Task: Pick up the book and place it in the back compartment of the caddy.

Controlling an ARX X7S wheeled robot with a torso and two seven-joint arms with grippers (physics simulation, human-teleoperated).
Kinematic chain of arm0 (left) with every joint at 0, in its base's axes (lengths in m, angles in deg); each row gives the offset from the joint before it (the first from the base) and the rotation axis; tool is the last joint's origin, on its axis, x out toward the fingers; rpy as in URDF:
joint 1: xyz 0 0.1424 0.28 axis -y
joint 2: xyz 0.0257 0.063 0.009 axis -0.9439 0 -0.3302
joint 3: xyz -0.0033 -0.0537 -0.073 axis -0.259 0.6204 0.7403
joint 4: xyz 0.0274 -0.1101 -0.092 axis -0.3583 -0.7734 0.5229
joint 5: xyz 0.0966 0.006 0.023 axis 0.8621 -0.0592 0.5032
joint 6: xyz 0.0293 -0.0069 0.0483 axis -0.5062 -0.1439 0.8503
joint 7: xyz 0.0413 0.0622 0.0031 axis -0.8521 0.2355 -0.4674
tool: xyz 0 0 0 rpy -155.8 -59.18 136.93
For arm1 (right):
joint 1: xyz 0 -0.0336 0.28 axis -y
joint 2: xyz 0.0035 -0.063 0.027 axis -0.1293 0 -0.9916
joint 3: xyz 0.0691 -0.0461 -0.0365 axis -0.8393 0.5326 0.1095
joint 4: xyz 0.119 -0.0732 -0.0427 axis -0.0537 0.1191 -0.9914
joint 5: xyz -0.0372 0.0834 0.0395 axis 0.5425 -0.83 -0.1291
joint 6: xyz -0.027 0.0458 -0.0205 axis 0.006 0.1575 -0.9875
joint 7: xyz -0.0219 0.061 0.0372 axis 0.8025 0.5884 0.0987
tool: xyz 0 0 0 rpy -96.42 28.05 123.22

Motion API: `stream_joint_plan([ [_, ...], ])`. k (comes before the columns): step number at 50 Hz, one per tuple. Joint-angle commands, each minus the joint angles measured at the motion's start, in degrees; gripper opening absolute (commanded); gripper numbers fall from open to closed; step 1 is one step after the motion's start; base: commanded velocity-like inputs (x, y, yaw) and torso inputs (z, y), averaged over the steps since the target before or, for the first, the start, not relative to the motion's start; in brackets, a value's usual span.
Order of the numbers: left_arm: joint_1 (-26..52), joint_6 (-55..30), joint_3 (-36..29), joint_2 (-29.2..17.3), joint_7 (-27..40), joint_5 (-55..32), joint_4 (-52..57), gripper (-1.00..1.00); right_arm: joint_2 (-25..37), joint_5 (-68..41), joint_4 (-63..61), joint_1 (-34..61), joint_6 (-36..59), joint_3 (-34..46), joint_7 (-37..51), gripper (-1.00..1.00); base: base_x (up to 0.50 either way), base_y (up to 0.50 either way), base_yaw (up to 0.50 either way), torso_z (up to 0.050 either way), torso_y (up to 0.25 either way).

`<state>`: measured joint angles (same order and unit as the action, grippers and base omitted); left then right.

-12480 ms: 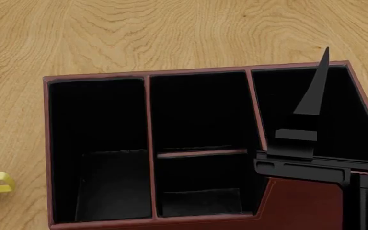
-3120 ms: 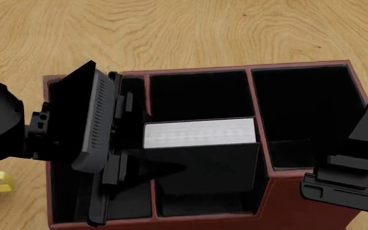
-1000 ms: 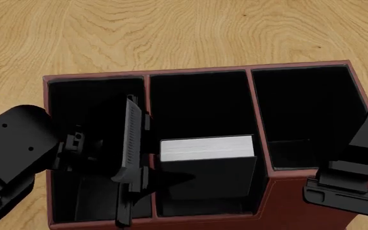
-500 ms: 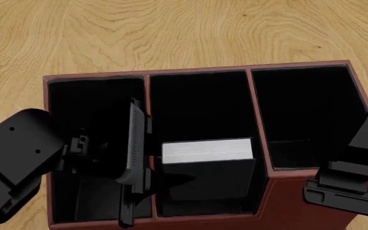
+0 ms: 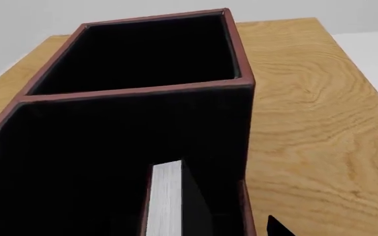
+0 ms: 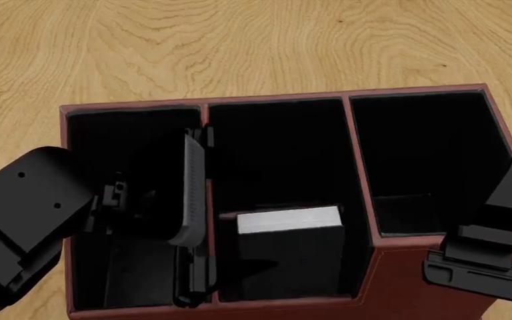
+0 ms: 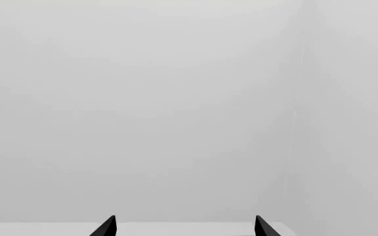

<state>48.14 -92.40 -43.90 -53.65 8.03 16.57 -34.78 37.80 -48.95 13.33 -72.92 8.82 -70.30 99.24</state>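
Book (image 6: 289, 220): upright in caddy (image 6: 416, 267) short middle cell, left gripper (image 6: 194, 220) fingers spread beside it, right gripper (image 7: 183, 226) fingers spread; withdraw left straight upward, clearing dividers

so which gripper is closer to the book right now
Left. The left gripper sits right beside the book at the divider; the right gripper is over the caddy's far side.
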Motion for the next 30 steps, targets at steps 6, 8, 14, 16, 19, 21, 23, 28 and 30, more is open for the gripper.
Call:
stream_joint_plan([
  [6, 0.1, 0.2, 0.1, 0.2, 0.8, -0.2, -0.1, 1.00, 0.1, 0.2, -0.1, -0.8, -0.3, -0.4, 0.1, 1.00, 0.00, 0.00, 0.00, 0.000, 0.000],
  [8, 0.1, 0.2, 0.0, 0.2, 0.8, -0.2, 0.0, 1.00, 0.2, 0.2, -0.1, -1.0, -0.4, -0.5, 0.2, 1.00, 0.00, 0.00, 0.00, 0.000, 0.000],
  [14, 0.0, 0.2, 0.1, 0.1, 1.0, -0.4, 0.4, 1.00, 0.2, 0.4, -0.1, -1.6, -0.8, -0.8, 0.2, 1.00, 0.00, 0.00, 0.00, 0.000, 0.000],
  [16, 0.2, -0.1, 0.2, -0.1, 1.1, -0.5, 0.9, 1.00, 0.2, 0.4, 0.0, -1.6, -0.8, -0.8, 0.1, 1.00, 0.00, 0.00, 0.00, 0.000, 0.000],
  [19, 0.5, -0.7, 0.5, -0.4, 1.2, -1.0, 1.7, 1.00, 0.1, 0.4, 0.1, -1.5, -0.8, -0.9, 0.1, 1.00, 0.00, 0.00, 0.00, 0.000, 0.000],
  [21, 0.9, -0.9, 0.6, -0.5, 1.3, -1.1, 2.1, 1.00, 0.2, 0.2, 0.0, -1.5, -0.8, -1.0, 0.1, 1.00, 0.00, 0.00, 0.00, 0.000, 0.000],
  [23, 1.1, -1.0, 0.8, -0.7, 1.4, -1.2, 2.7, 1.00, 0.1, 0.2, 0.1, -1.4, -0.8, -1.0, 0.0, 1.00, 0.00, 0.00, 0.00, 0.000, 0.000],
  [28, 1.9, -1.9, 1.5, -1.3, 1.8, -2.1, 4.7, 1.00, 0.4, -0.1, -0.2, -1.4, -0.7, -1.3, 0.2, 1.00, 0.00, 0.00, 0.00, 0.000, 0.000],
  [30, 2.2, -2.0, 1.6, -1.4, 2.0, -2.0, 5.2, 1.00, 0.5, -0.2, -0.3, -1.4, -0.7, -1.5, 0.3, 1.00, 0.00, 0.00, 0.00, 0.000, 0.000],
])
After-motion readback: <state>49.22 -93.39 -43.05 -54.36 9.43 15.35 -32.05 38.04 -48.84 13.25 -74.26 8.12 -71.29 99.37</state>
